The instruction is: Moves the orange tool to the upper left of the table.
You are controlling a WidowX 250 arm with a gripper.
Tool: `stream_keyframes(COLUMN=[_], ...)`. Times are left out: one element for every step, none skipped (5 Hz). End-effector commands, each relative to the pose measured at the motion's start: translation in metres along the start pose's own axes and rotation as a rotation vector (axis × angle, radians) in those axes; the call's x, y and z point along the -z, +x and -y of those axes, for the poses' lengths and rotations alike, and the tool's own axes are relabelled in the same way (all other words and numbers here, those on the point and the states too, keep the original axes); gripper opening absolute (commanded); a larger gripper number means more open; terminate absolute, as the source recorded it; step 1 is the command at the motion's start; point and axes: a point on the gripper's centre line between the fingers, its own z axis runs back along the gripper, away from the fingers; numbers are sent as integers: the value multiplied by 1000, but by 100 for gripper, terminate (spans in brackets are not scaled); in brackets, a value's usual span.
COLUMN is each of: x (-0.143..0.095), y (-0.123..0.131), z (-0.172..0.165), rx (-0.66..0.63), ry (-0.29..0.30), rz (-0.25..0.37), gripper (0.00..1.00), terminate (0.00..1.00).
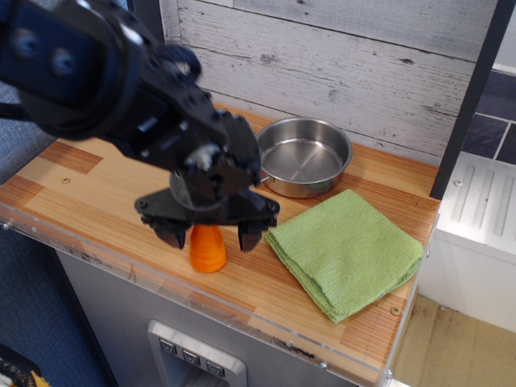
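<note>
Fingers: two black fingers (pixel 172 232) hang spread apart at lower centre-left of the frame, one on each side of the orange tool (pixel 208 251), clamped on nothing; whether either one touches the cone I cannot tell
Gripper: the gripper (pixel 209 236) sits directly over the cone, its dark body hiding the cone's tip and upper ridges
Orange tool: stands upright on its wide base near the front edge of the surface (pixel 97 181), lower centre-left of the frame, between the fingers
Key relation: the cone lies in the gap between the fingers, slightly below their tips in the picture; its long axis runs vertical, so the fingers face its sides, one left and one right
Judgement on height: the fingers appear level with the cone's middle to upper part, where it narrows; a close there may slide up the taper, so going a little lower looks safer
Goal direction: the upper left of the surface lies up and left in the frame, bare wood partly hidden behind the arm
Neighbours: pan (pixel 303 156) sits just above and right of the gripper, its wire handle mostly hidden; green cloth (pixel 347 250) lies to the right, apart from the cone
</note>
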Motion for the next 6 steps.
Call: stream_keyframes(x=[12,14,5,-13,-30,-46], y=[9,10,12,23,32,49], z=[-2,-5,-5,1,10,11], rx=[60,65,84,51,10,-31], ry=[64,61,38,-11,-65,-101], rz=[50,56,53,75,61,87], gripper=[0,0,0,0,0,0], terminate=[0,0,0,0,0,0])
